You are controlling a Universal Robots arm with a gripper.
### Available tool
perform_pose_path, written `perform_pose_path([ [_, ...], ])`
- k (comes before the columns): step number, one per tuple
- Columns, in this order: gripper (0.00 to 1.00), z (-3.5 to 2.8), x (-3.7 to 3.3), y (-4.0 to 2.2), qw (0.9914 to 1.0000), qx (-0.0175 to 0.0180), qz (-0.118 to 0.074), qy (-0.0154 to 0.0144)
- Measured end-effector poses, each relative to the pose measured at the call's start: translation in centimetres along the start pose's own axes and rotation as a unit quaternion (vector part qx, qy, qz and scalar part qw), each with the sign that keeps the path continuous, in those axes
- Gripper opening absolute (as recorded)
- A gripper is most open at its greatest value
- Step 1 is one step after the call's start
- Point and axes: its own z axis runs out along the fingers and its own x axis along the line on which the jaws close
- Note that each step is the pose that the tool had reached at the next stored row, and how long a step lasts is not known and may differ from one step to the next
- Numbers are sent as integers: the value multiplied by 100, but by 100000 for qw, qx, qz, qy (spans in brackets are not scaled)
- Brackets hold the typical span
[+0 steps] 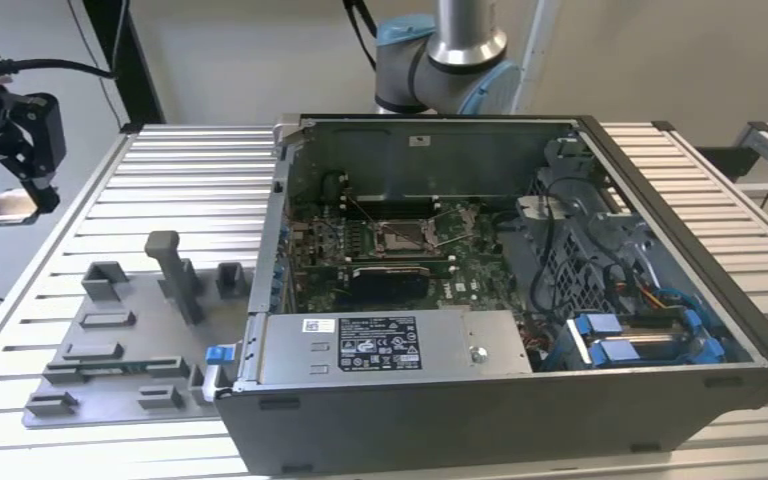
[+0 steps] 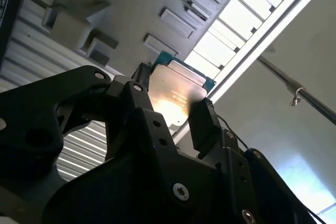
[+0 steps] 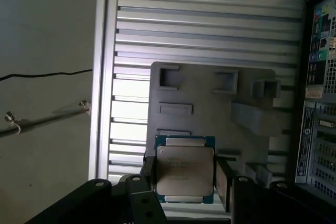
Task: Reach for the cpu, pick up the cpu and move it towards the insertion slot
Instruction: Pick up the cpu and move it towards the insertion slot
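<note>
silvery cpu [image 3: 185, 174], edges pinched in jaws, hangs clear.

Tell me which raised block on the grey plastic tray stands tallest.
The upright grey post towards the side of the grey plastic tray nearest the open computer case: it rises far above the low, flat blocks around it.

Exterior view: high and fairly near, looking down over the open computer case [image 1: 518, 420] and slatted table [image 1: 184, 180], grey tray [image 1: 144, 335] at the exterior view's left. Both wrist views: close behind the gripper [image 3: 186, 178], looking past the gripped chip [image 3: 185, 169] onto the same tray and table.
</note>
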Motion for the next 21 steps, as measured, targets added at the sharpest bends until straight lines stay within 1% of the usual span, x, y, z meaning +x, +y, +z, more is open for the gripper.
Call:
perform_pose_path([
  [7,0,0,-207,-11,100000,-2,-7,19],
  [11,0,-1,-339,-18,100000,-4,-3,43],
  [17,0,-1,-440,-23,100000,-6,-7,41],
  [21,0,-2,-567,-29,100000,-4,-7,44],
])
